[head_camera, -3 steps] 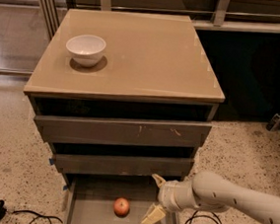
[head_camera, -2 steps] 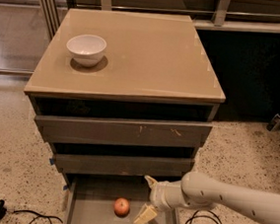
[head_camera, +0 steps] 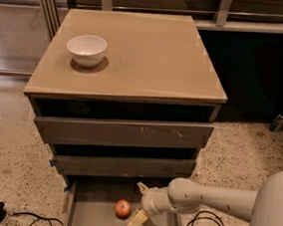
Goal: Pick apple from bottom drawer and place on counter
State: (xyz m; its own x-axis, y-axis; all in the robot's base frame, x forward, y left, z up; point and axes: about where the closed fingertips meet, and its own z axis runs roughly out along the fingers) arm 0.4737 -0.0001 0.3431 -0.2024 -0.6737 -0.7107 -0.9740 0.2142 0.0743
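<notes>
1. Apple [head_camera: 122, 208] lies on the flat grey floor of the bottom drawer [head_camera: 89, 217], which is pulled open. It sits roughly mid-tray, with nothing touching it.
2. Gripper [head_camera: 138, 205] is down inside the drawer, just right of the apple. Its fingers [head_camera: 136, 219] are spread apart and hold nothing. The apple looks to be beside the opening, not yet between the fingers.
3. Risk, rolling: this is a round fruit on a smooth floor. A finger brushing its side would likely send it left, or back under the middle drawer [head_camera: 124, 166], where it is harder to reach.
4. Risk, squeeze-out: if the fingers close off-centre, the apple could pop free. They need to straddle its widest part.
5. Risk, the lift: the upper drawer fronts overhang the tray. Rising straight up may knock the arm or the fruit, so it probably has to come out forward first.
6. Risk, placement: the counter [head_camera: 152, 51] is matte, with a white bowl [head_camera: 87, 50] at its left. Set down near an edge, the apple could roll off.
7. Looks: small, round, red-orange, and clearly smaller than the bowl. The skin appears smooth, so I judge it firm but slippery.
</notes>
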